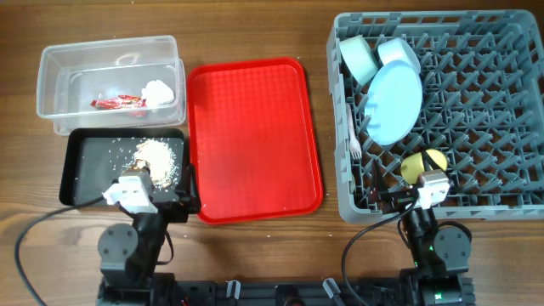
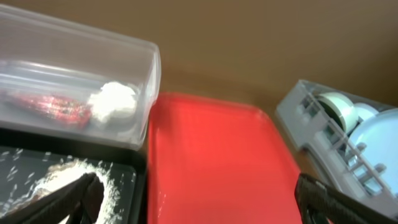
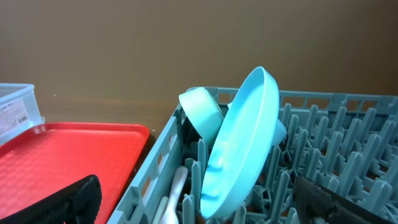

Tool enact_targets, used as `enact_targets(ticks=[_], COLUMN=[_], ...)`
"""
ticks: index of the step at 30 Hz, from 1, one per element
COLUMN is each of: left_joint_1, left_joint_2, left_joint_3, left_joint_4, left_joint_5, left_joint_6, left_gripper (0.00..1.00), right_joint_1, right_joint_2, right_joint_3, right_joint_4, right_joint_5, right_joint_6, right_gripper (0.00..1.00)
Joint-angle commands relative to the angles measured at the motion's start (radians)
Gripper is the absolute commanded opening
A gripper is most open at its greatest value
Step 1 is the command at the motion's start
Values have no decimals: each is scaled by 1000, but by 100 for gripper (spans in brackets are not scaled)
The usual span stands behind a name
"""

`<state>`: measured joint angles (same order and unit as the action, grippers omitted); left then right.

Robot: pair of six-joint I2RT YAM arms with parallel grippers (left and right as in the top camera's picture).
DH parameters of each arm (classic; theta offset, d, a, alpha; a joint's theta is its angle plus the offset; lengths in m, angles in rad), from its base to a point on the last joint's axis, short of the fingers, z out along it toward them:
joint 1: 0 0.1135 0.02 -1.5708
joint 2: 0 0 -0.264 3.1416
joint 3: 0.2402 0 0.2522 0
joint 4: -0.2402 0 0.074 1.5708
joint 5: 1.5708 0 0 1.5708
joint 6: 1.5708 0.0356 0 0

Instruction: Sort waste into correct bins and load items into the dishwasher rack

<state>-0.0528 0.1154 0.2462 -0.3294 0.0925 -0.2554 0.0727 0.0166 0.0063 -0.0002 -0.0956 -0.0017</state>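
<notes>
The clear tub [image 1: 51,85] at the back left holds the red snack wrapper [image 1: 119,103] and the white tissue [image 1: 159,90]; both also show in the left wrist view, wrapper [image 2: 53,107] and tissue [image 2: 114,99]. The black tray [image 1: 85,166] holds the food scraps [image 1: 157,157]. The grey rack [image 1: 510,110] holds the light-blue plate [image 1: 393,102] on edge, a mint bowl [image 1: 359,58], a light-blue bowl [image 1: 398,53], the yellow cup [image 1: 422,163] and white cutlery [image 1: 354,136]. My left gripper [image 1: 140,180] is open and empty over the black tray's near edge. My right gripper [image 1: 427,183] is open and empty at the rack's near side, by the cup.
The flat red serving tray [image 1: 253,136] lies between the black tray and the rack, with nothing on it. Wooden table shows all around. In the right wrist view the plate [image 3: 242,149] leans among the pegs, with cutlery [image 3: 177,186] by the rack wall.
</notes>
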Motion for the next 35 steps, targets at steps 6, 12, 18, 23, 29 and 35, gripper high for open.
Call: enact_targets(ticks=[6, 12, 18, 23, 29, 35], left_joint_1=[6, 6, 6, 6, 6, 6], left_joint_2=[-113, -112, -111, -111, -110, -109], left_joint_3=[-241, -241, -241, -241, -241, -241], left_joint_4=[293, 258, 258, 258, 258, 258], left_joint_5=[-14, -15, -15, -15, -15, -15], left_joint_6=[175, 173, 173, 173, 173, 173], left_gripper=[100, 100, 100, 100, 100, 100], right_joint_1=[-7, -7, -7, -7, -7, -7], right_joint_2=[-5, -5, -5, -5, -5, -5], right_joint_3=[-1, -1, -1, -1, -1, -1], right_joint_4=[3, 3, 3, 3, 3, 3], right_joint_5=[13, 13, 13, 13, 13, 13], right_joint_6=[4, 4, 4, 4, 4, 4], right_gripper=[100, 100, 100, 100, 100, 100])
